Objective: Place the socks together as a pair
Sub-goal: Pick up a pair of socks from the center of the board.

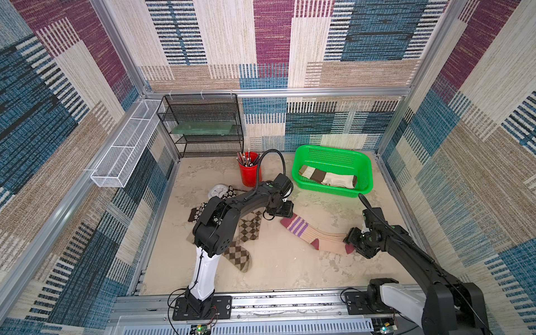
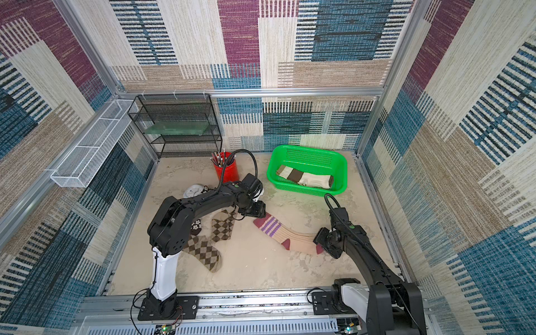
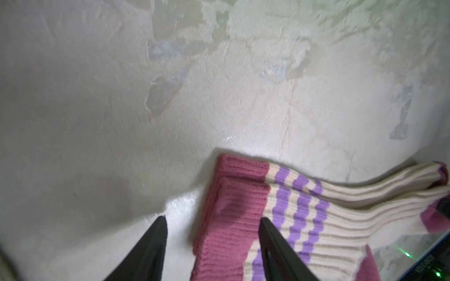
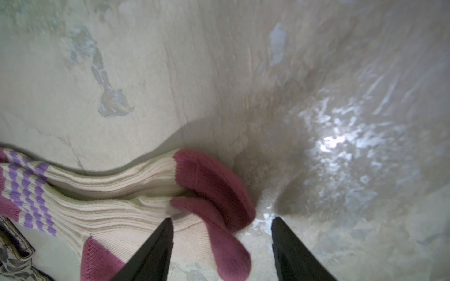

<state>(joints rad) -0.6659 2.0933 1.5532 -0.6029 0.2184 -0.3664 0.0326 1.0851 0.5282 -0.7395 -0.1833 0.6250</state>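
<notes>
Two beige socks with purple stripes and maroon toes lie one on the other in the middle of the table. My left gripper hangs open just over their maroon cuffs, holding nothing. My right gripper stands open over the maroon toes, also holding nothing. Two brown-tan argyle socks lie by the left arm. A dark brown flowered sock is partly hidden under that arm. A cream-brown sock rests in the green basket.
A red cup of pens stands at the back centre next to a black mesh shelf. A white wire tray hangs on the left wall. A white round object lies behind the left arm.
</notes>
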